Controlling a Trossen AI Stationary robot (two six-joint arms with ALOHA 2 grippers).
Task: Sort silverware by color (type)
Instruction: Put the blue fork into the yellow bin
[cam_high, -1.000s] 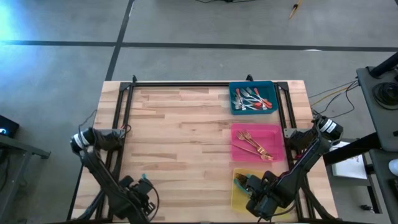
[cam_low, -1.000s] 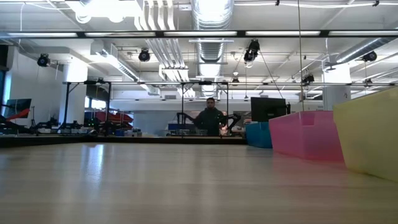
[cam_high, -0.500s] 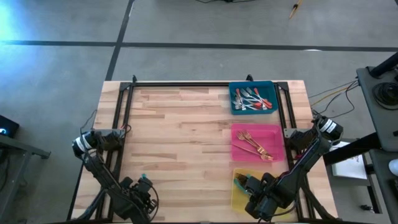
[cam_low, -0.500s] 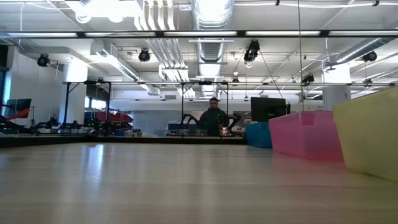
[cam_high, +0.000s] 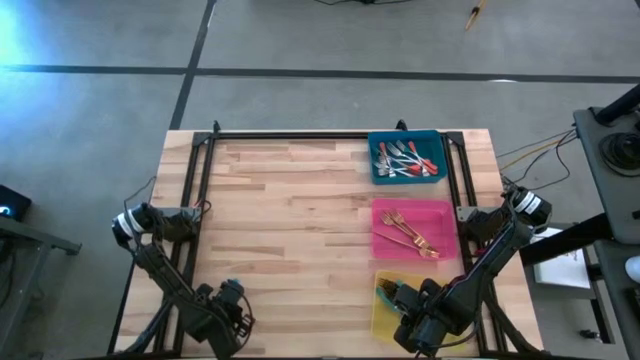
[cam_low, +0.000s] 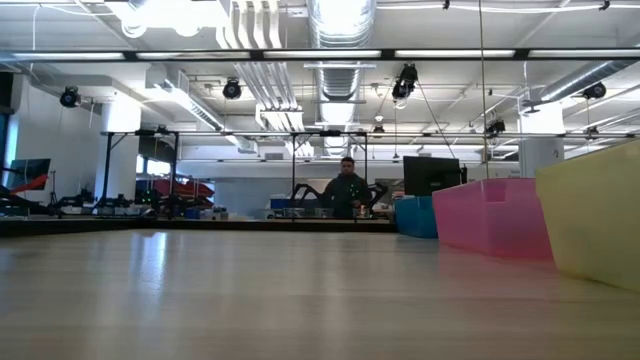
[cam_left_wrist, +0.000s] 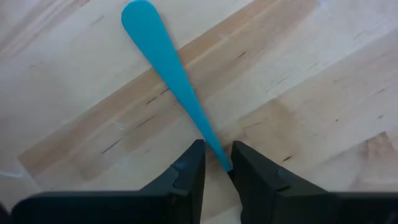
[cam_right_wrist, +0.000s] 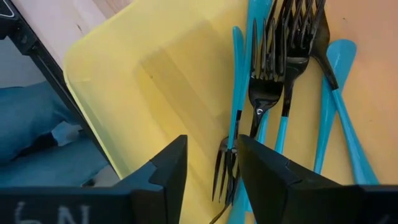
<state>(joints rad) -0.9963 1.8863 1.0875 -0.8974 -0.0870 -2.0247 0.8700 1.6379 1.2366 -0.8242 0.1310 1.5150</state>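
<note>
Little has shifted since the earlier frame: only the left arm has swung slightly at the counter's (cam_high: 290, 220) near edge, coming down over a teal fork, and the person far off in the room has drifted a touch. Three trays line the counter's right side: the blue tray (cam_high: 405, 178) farthest away holds the red-handled forks (cam_high: 404, 160), the pink tray (cam_high: 448, 232) in the middle holds the gold forks (cam_high: 410, 234), and the nearest, the yellow tray (cam_right_wrist: 155, 81), holds several teal forks (cam_right_wrist: 283, 93). Sorting looks nearly finished, since only one loose piece shows on the open wood. One piece remains out of place, by my reading: the left tool's fingers stand open either side of the neck of a teal fork (cam_left_wrist: 163, 59) lying on the wood, well apart from the yellow tray where it belongs. Over that tray the right tool (cam_right_wrist: 208, 163) hangs with its fingers spread, holding nothing.
</note>
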